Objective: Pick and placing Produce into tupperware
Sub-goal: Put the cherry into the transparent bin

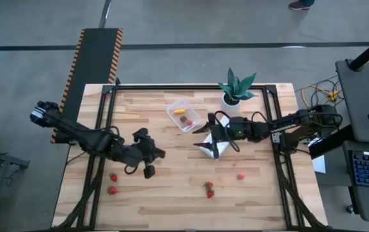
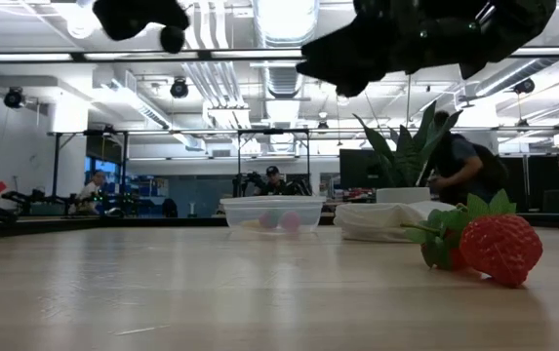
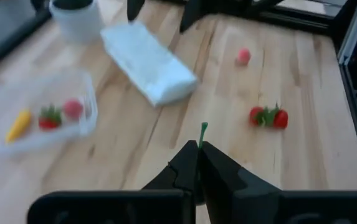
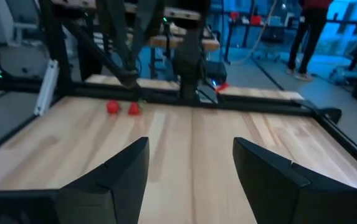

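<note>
above the table (image 1: 171,200) — left hand (image 1: 151,162) pinched shut, right hand (image 1: 205,134) spread.

Grey concrete floor (image 1: 190,26) surrounds the table; ceiling strip lights (image 2: 284,18) glow above distant workbenches (image 2: 113,210).

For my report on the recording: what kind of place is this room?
Probably a robotics lab or workshop. Beyond the wooden table the low view shows ceiling lights, workbenches and a person standing; a keyboard and loose cables sit beside the table.
</note>
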You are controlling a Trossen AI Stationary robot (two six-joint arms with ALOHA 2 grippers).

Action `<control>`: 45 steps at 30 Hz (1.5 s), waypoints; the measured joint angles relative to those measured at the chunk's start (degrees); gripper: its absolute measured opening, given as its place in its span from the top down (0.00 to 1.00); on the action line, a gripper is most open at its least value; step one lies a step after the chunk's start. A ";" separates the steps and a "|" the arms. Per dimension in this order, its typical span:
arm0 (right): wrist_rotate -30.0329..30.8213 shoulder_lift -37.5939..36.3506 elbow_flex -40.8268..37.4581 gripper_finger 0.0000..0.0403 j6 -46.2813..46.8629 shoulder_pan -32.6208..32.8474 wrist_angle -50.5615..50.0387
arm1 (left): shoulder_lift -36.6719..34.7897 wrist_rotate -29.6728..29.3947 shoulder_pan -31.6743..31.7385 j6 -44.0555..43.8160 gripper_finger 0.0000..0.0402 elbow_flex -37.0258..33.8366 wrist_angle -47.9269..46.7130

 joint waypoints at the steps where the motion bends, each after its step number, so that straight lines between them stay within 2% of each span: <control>1: -0.01 0.00 0.00 0.44 0.30 0.29 0.46 | 0.44 0.17 0.48 2.00 1.00 0.00 1.55; 8: 0.14 0.91 0.00 0.43 2.28 2.67 2.97 | 2.75 0.45 3.19 9.58 1.00 0.00 7.99; 15: 0.72 6.26 0.56 0.31 4.74 3.24 9.08 | 6.16 0.47 5.73 9.74 1.00 0.00 13.49; 24: 0.15 14.78 7.49 0.21 3.24 3.52 9.12 | 9.96 1.23 6.91 10.86 1.00 0.00 15.87; 30: -0.36 18.53 10.30 0.21 0.84 3.56 9.16 | 10.59 1.84 6.91 10.70 1.00 0.00 17.48; 33: -3.13 19.83 11.77 0.22 0.71 3.63 9.24 | 10.34 1.99 7.07 10.73 1.00 0.04 18.50; 45: -4.50 20.39 13.18 0.31 -0.68 3.67 8.96 | 10.06 2.09 7.19 10.75 1.00 0.04 18.30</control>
